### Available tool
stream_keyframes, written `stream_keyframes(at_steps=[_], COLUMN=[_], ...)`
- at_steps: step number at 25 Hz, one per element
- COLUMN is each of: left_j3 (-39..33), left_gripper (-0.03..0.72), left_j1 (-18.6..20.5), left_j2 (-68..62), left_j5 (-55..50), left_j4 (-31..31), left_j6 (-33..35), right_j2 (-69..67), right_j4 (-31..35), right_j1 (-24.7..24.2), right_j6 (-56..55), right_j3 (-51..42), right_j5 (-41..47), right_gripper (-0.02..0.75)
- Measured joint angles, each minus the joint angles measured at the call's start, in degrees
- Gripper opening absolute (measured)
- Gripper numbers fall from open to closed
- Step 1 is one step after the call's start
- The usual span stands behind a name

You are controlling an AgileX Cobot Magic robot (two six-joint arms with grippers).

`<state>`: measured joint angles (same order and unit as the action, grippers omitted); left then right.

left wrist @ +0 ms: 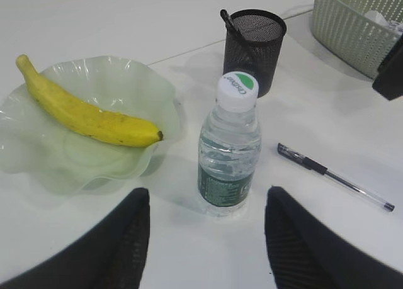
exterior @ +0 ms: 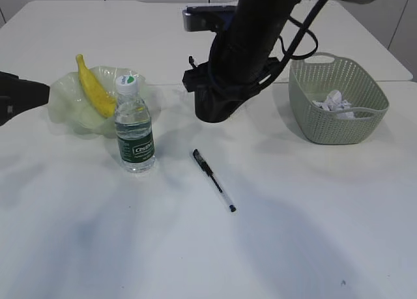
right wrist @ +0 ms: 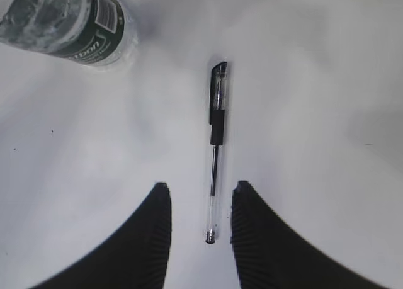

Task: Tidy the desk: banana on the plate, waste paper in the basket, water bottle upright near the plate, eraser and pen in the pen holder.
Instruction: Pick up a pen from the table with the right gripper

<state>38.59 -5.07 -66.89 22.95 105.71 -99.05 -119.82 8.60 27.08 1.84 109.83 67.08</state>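
1. From where I stand, most of the tidying looks done: the yellow banana (exterior: 95, 89) lies on the pale green ruffled glass plate (exterior: 65, 103), and the crumpled white waste paper (exterior: 334, 103) sits in the grey-green woven plastic basket (exterior: 365, 126).
2. The clear plastic water bottle with the white and green cap (exterior: 134, 126) stands upright just beside the plate.
3. The black-capped clear ballpoint pen (right wrist: 215, 147) lies flat on the white worktop (exterior: 208, 247), well apart from the black mesh pen holder (left wrist: 254, 46). I cannot see an eraser anywhere; it may already be inside the holder.
4. The right tool (right wrist: 200, 204) hovers well above the pen, its jaws partly open, gripping nothing.
5. The left tool (left wrist: 208, 223) hovers well to the left of the bottle, jaws wide apart and empty.
6. Risks, as I judge them: a thin round pen could roll or skid away as the jaws close, and pinching too near the tip may let the heavier capped end droop or swing.
7. The right arm blocks the holder in the outside view, so a tilted pen could catch the rim.
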Motion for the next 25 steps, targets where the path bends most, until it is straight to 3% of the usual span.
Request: stream_keyframes(at_steps=[25], left_j3=[0.0], left_gripper=[0.406], left_j1=[0.0], left_j2=[0.0], left_j5=[0.0], left_j4=[0.0], left_j6=[0.0], right_j2=[-11.9], right_j4=[0.0], right_j1=[0.9], right_j6=[-4.2], right_j3=[0.0], right_j5=[-2.8], right_gripper=[0.222])
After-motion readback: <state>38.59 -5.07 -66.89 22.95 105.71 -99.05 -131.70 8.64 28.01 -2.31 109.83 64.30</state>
